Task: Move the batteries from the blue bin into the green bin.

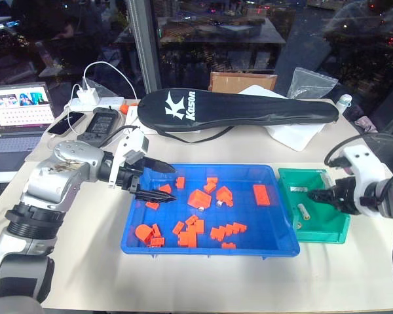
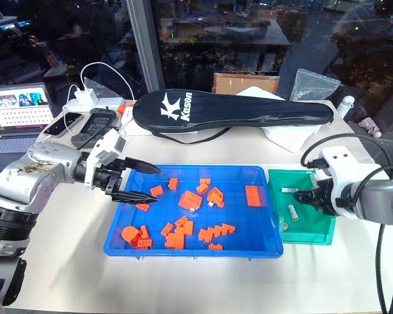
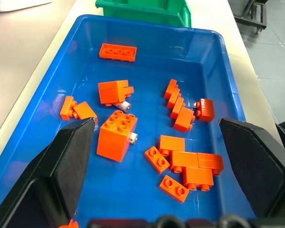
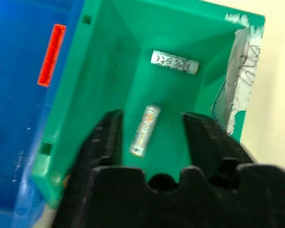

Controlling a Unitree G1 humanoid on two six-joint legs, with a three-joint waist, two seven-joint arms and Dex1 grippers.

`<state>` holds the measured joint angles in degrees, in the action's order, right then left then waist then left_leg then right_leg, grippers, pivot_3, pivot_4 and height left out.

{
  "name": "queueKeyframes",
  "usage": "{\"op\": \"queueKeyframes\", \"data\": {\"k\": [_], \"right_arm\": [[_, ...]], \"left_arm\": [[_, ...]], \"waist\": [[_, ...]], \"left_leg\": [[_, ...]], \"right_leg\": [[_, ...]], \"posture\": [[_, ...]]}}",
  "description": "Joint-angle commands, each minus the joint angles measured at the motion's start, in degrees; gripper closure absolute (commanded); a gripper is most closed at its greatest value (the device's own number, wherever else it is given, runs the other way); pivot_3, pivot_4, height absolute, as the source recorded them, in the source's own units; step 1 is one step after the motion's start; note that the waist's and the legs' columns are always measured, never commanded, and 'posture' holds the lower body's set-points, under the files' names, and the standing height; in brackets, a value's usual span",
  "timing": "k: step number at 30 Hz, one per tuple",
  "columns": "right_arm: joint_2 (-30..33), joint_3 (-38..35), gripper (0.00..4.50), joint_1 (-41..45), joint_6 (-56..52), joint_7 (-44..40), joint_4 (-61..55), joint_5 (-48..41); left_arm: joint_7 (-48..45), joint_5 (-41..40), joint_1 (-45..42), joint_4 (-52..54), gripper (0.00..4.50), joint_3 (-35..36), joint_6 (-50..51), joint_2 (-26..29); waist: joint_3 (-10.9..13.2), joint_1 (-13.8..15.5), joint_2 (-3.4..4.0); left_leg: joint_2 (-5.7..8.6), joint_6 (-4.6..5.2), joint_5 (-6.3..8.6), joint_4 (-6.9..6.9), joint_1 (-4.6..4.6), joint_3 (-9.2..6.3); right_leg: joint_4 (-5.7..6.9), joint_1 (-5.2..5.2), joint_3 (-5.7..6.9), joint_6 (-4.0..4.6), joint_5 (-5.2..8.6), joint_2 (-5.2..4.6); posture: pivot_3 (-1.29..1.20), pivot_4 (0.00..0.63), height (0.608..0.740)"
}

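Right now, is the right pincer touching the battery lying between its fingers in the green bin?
Apart. The right wrist view shows green floor on both sides of the battery between the open right pincer fingers, inside the green bin.

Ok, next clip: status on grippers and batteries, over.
Left gripper open over blue bin. Right gripper open above green bin, two batteries inside. Orange bricks crowd remaining batteries.

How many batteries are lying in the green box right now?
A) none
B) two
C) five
B: two silvery batteries lie on the floor of the green box, one near its far wall and one between the fingers of the open right claw.
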<state>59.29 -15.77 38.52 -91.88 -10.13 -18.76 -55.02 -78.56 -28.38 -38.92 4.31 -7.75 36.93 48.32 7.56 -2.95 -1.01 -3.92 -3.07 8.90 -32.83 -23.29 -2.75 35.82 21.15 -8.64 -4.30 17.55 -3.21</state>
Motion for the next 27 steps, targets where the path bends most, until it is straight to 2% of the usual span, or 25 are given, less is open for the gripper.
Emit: {"op": "queueKeyframes", "data": {"k": [1, 2, 4, 6, 8, 11, 18, 27], "right_arm": [[-2.43, 7.71, 0.04, 2.51, 9.55, -7.03, -7.18, 1.95], [-3.01, 10.93, 0.04, 2.42, 12.26, -9.13, -8.96, 2.99], [-3.97, 23.49, 0.04, 2.24, 19.11, -13.29, -10.91, 9.88], [-7.33, 28.13, 0.04, 2.05, 23.98, -15.98, -8.42, 13.28], [-10.32, 28.81, 0.04, 1.73, 25.35, -17.13, -5.63, 14.08], [-11.25, 33.48, 0.04, 1.61, 29.67, -22.13, -2.71, 18.13], [-13.47, 38.26, 0.04, 4.20, 35.95, -29.78, 6.73, 26.27], [-18.35, 40.66, 0.04, 7.96, 40.95, -38.18, 17.29, 33.19]], "left_arm": [[1.04, -0.17, 0.52, 2.32, 0.00, 1.97, 0.02, 1.06], [1.32, -0.13, 0.70, 2.53, 0.00, 2.04, 0.05, 1.07], [1.76, -0.42, 1.95, 3.47, 0.00, 2.59, 0.16, 1.44], [2.38, -0.34, 2.91, 4.39, 0.00, 2.77, 0.11, 1.66], [3.08, -0.64, 3.29, 4.99, 0.00, 3.20, 0.63, 1.61], [4.37, -1.47, 4.57, 6.32, 0.00, 4.40, 1.54, 1.74], [6.92, -2.65, 9.40, 10.28, 0.00, 5.47, 2.56, 1.43], [9.49, -3.14, 9.53, 10.70, 0.00, 6.00, 2.80, 0.36]], "waist": [[0.00, 0.11, -0.01], [0.00, 0.09, -0.02], [0.00, -0.01, -0.01], [0.00, -0.01, -0.01], [0.01, 0.13, -0.03], [0.01, 0.82, -0.03], [0.01, 0.54, -0.05], [0.01, 0.52, -0.05]], "left_leg": [[0.00, 0.00, 0.00, 0.00, 0.00, 0.00], [0.00, 0.00, 0.00, 0.01, -0.01, 0.00], [0.00, 0.00, 0.00, 0.01, -0.01, 0.00], [-0.01, 0.00, 0.00, 0.02, -0.02, 0.00], [0.00, -0.01, 0.00, -0.01, -0.06, 0.00], [0.00, -0.01, -0.01, -0.09, -0.15, -0.01], [-0.01, -0.01, -0.01, -0.10, -0.06, -0.02], [-0.01, -0.01, -0.01, -0.11, -0.05, -0.03]], "right_leg": [[-0.01, -0.01, 0.01, 0.00, 0.01, 0.00], [-0.01, 0.00, 0.01, 0.00, 0.01, 0.00], [0.00, 0.02, 0.01, -0.01, 0.01, 0.00], [0.00, 0.05, 0.01, -0.01, 0.02, 0.01], [-0.01, 0.06, 0.01, -0.02, 0.02, 0.00], [0.05, 0.05, 0.05, -0.01, 0.01, 0.00], [0.10, 0.01, 0.06, -0.01, 0.01, 0.02], [0.11, 0.00, 0.06, -0.01, 0.01, 0.04]], "posture": [[0.00, 0.150, 0.740], [0.00, 0.150, 0.740], [0.00, 0.150, 0.740], [0.00, 0.150, 0.740], [0.00, 0.150, 0.740], [0.00, 0.150, 0.740], [0.00, 0.150, 0.740], [0.00, 0.150, 0.740]]}}
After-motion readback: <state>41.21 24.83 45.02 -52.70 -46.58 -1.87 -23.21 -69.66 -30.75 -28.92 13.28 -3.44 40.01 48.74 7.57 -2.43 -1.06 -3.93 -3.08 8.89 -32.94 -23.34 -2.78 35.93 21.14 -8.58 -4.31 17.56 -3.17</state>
